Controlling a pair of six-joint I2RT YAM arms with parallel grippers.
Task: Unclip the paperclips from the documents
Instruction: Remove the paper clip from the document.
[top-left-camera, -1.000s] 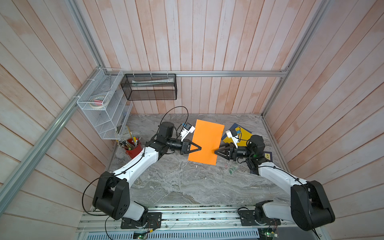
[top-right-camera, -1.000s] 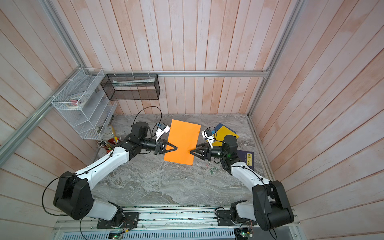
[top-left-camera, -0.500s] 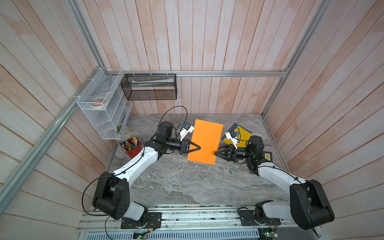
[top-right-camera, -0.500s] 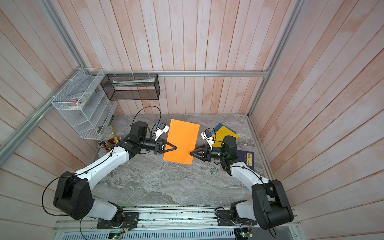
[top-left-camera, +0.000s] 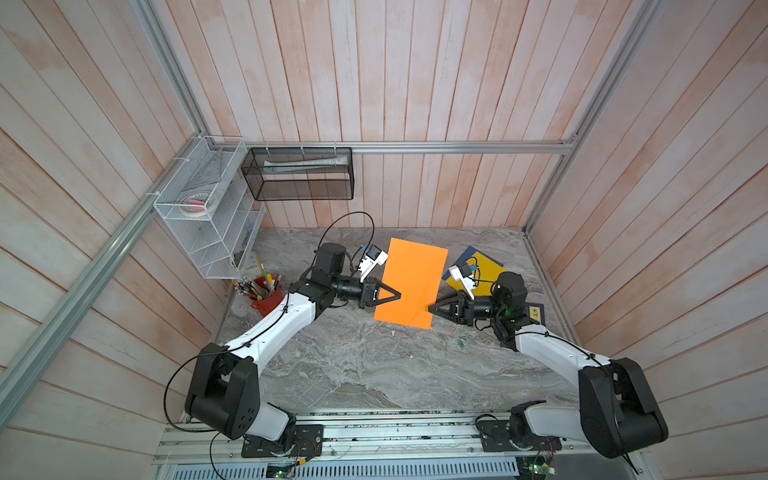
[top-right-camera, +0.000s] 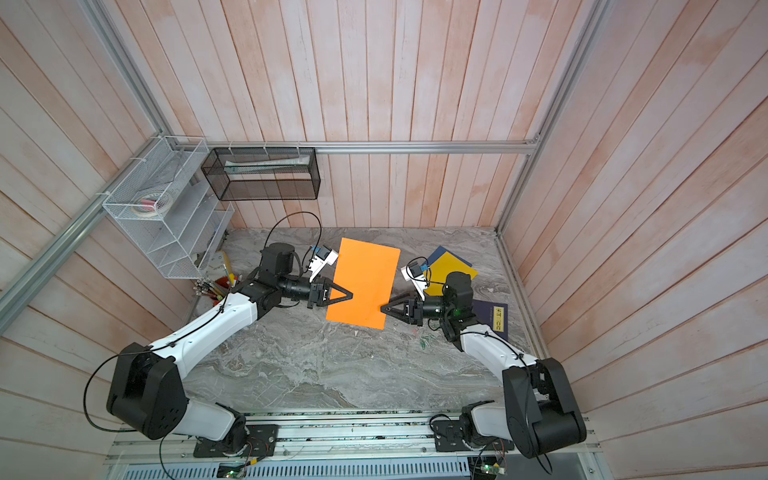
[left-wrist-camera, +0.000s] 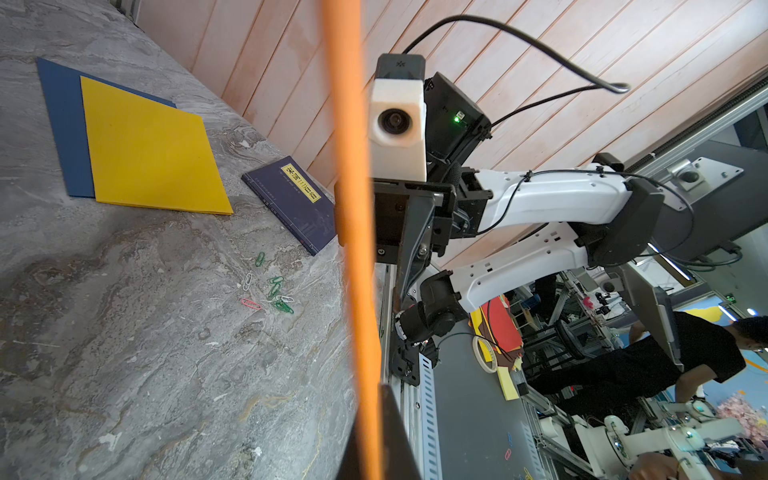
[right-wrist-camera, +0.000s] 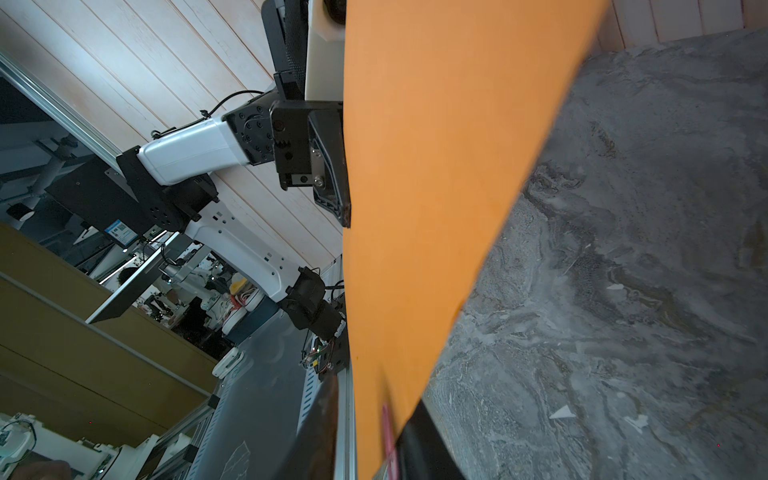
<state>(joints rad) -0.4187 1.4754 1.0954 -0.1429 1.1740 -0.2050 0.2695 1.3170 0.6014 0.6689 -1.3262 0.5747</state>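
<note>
Since a second ago, our right gripper (top-left-camera: 430, 308) has edged in on the near right edge of the orange sheet (top-left-camera: 411, 282) and its jaws have narrowed. Its fingers (right-wrist-camera: 428, 449) now straddle that edge, where a pink paperclip (right-wrist-camera: 388, 434) sits, but we cannot tell whether they have bitten yet. Opposite, our left gripper (top-left-camera: 400, 294) is clamped on the other edge, holding the sheet off the marble tabletop (top-left-camera: 353, 374). If we pinch paper along with wire, the pull could crease or tear the sheet, or drag it out of the left pinch. Too shallow a bite, we judge, and the clip slips. Further out, loose paperclips (left-wrist-camera: 272, 291) lie near the navy book (left-wrist-camera: 291, 199), and the yellow sheet (left-wrist-camera: 149, 153) rests on the dark blue sheet (left-wrist-camera: 62, 124).
</note>
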